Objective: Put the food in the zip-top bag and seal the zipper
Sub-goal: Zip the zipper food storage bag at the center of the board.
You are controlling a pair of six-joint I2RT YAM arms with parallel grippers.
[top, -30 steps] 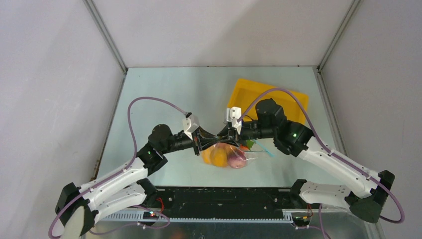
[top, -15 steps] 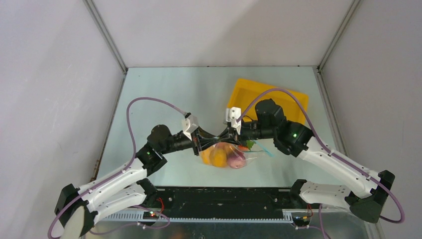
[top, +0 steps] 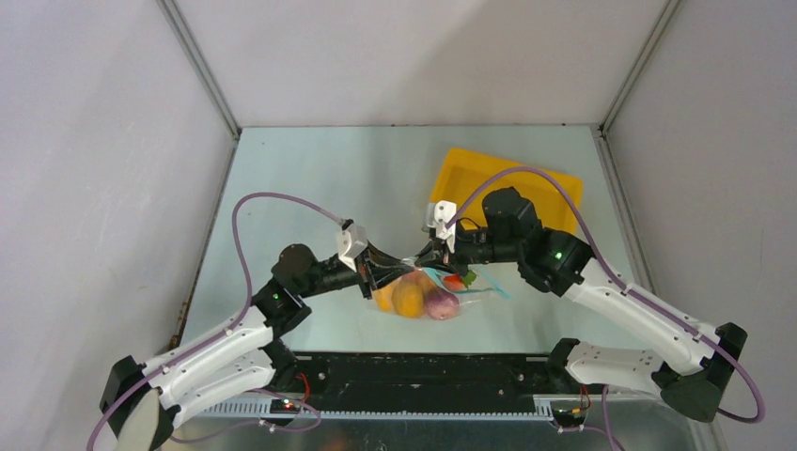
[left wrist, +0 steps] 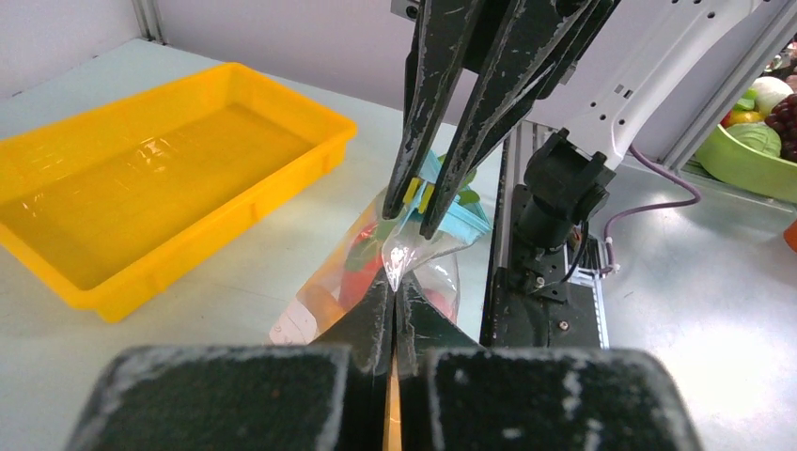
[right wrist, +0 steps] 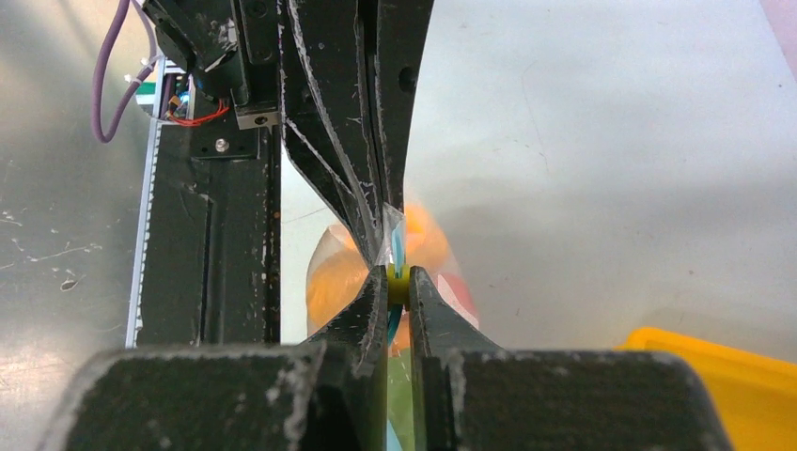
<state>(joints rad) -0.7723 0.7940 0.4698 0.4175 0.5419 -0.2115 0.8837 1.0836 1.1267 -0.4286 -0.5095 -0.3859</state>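
Observation:
The zip-top bag (top: 425,293) lies between my two grippers, partly lifted, with the food inside: a yellow-orange fruit (top: 408,297), a purple-pink onion (top: 441,303) and a red piece (top: 454,281). My left gripper (top: 378,274) is shut on the bag's clear corner (left wrist: 396,268). My right gripper (top: 426,261) is shut on a small yellow slider (right wrist: 398,280) on the teal zipper (right wrist: 396,249), just beside the left fingertips. In the left wrist view the right gripper's fingers (left wrist: 421,141) come down onto the teal strip (left wrist: 453,214). The bag's far end rests on the table.
The yellow tray (top: 554,188) stands behind the right arm, empty in the left wrist view (left wrist: 282,132). A black rail (top: 423,371) runs along the near table edge. A green bowl of other toy food (left wrist: 752,150) sits beyond the table. Walls close the left, right and back.
My left arm has drawn a little left and toward the near edge, taking the bag's corner with it. The bag and food shifted slightly left. The right gripper has stayed on the zipper.

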